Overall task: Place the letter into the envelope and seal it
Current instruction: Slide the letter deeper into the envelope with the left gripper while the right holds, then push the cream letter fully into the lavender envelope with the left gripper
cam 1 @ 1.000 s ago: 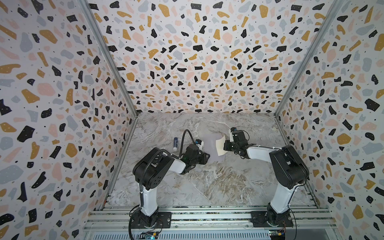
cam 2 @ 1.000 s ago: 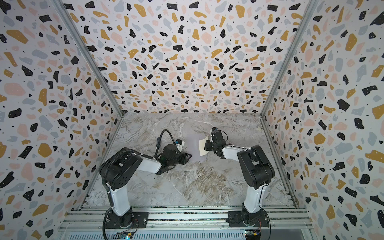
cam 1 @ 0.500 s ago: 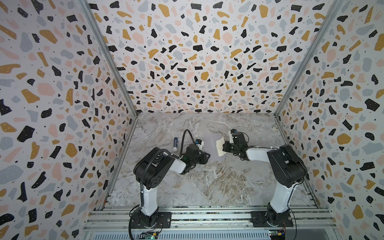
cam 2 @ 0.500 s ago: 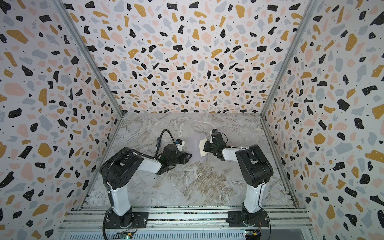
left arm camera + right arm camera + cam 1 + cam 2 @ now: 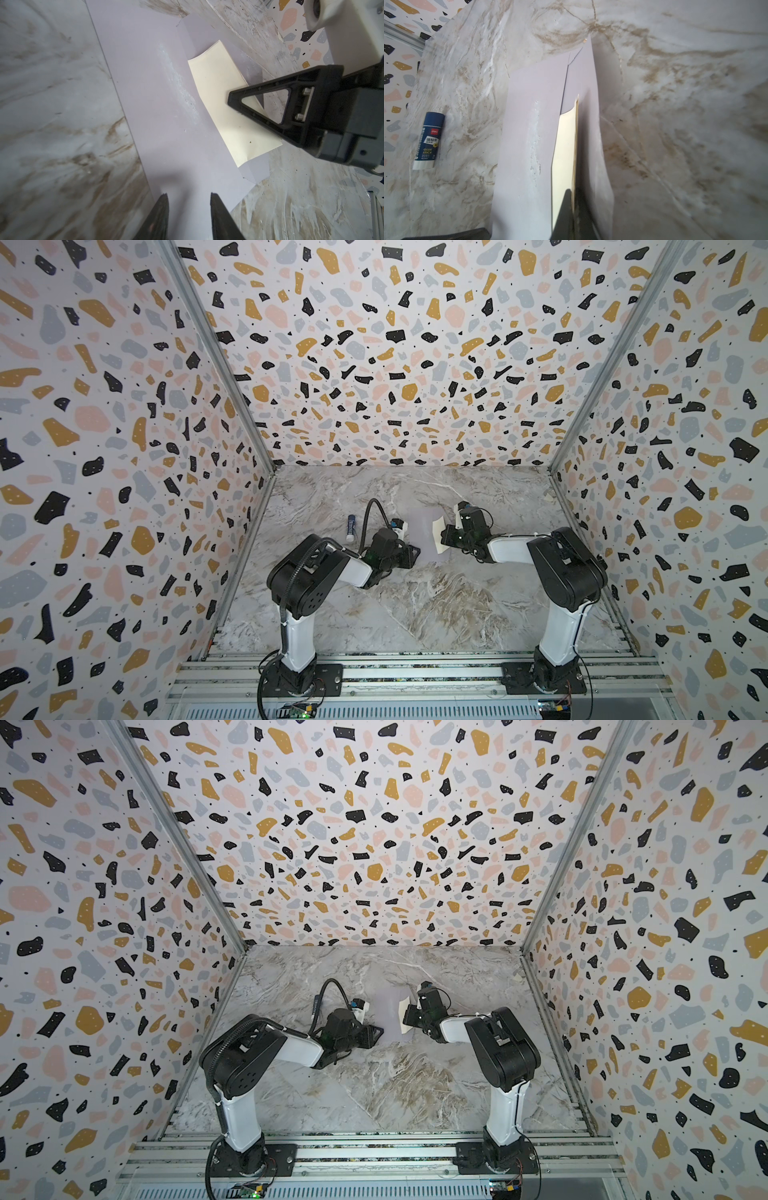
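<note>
Both arms reach low from the near edge of the table (image 5: 415,626) toward its middle, the left gripper (image 5: 189,197) with jaws partly apart, the right gripper (image 5: 573,197) pinched closed on the letter (image 5: 220,87)

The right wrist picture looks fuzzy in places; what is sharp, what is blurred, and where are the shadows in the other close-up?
Right wrist view: the blue-and-white glue stick label reads sharply, the marble tabletop partly smears, the tan paper letter glares. Left wrist view: the left gripper is soft-edged, with a shadow ahead of it on the flat lavender-grey paper envelope.
</note>
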